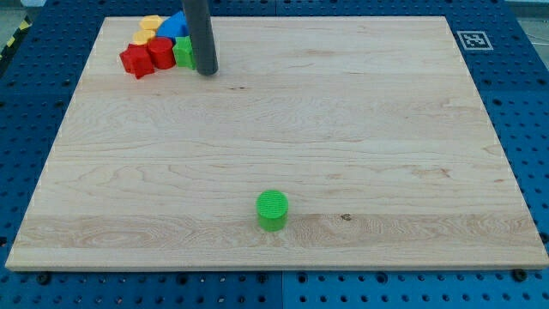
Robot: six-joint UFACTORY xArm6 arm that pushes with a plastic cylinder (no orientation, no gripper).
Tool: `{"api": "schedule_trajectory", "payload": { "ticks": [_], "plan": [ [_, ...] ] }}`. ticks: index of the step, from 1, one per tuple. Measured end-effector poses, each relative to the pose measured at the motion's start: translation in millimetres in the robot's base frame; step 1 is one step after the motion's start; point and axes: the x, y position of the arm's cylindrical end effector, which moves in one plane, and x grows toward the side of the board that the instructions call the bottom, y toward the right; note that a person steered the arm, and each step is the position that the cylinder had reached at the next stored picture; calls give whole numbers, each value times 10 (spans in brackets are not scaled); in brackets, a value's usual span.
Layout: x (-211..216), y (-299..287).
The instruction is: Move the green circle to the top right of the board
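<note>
The green circle (273, 209) is a short round green block standing alone on the wooden board (360, 120), near the view's bottom edge and about midway across. My tip (207, 70) is far from it, at the view's top left. There the dark rod comes down from the top edge and its end rests right beside a cluster of blocks, touching or almost touching a green block (184, 52).
The cluster at the top left holds two red blocks (135, 61) (160, 52), two yellow blocks (151, 23) (142, 36), a blue block (174, 24) and the green block. A black and white marker tag (473, 40) lies off the board's top right corner on the blue perforated table.
</note>
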Motion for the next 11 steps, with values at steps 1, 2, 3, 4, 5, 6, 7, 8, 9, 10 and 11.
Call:
{"api": "schedule_trajectory", "payload": {
  "ticks": [1,2,3,4,5,6,7,8,9,10,11],
  "plan": [
    [628,-88],
    [1279,-223],
    [1897,-182],
    [2380,106],
    [2526,557],
    [2348,1063],
    [1773,1472],
    [1119,1722],
    [702,1833],
    [817,1770],
    [1164,1686]
  ]
}}
